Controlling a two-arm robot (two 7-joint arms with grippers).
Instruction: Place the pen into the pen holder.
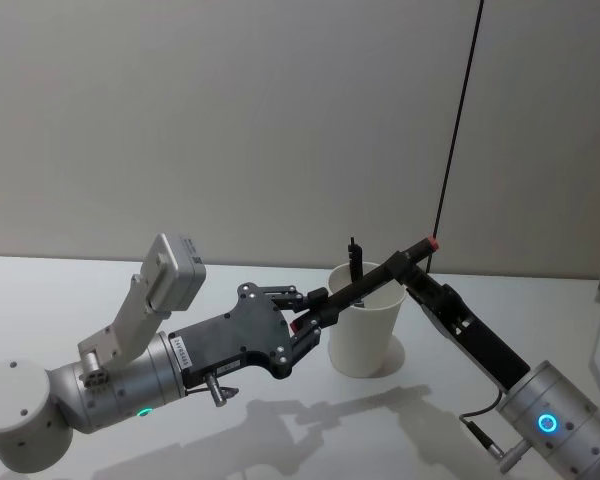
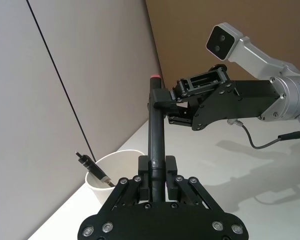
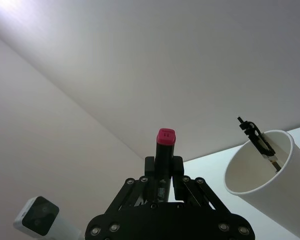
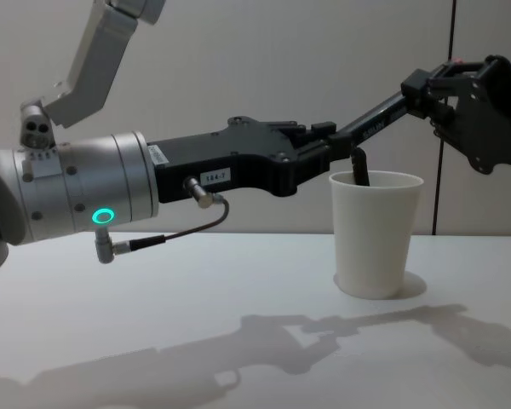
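Left gripper (image 1: 318, 318) jaws clenched on the lower end of the black pen (image 1: 375, 283), right gripper (image 1: 418, 262) jaws clenched on its red-capped end, pen held slanted above the white pen holder (image 1: 365, 335), second pen (image 1: 354, 260) seated inside, holder upright on the worktop (image 1: 280, 430).

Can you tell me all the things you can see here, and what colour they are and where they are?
pen held by the grippers: one, black with a red end, in the air above the cup, held at both ends
pen in the cup: one, black, leaning inside the cup
paper cup: one, white, upright on the table
table: one, white, under everything
left gripper: black, gripping the pen's lower end
right gripper: black, gripping the pen's red end
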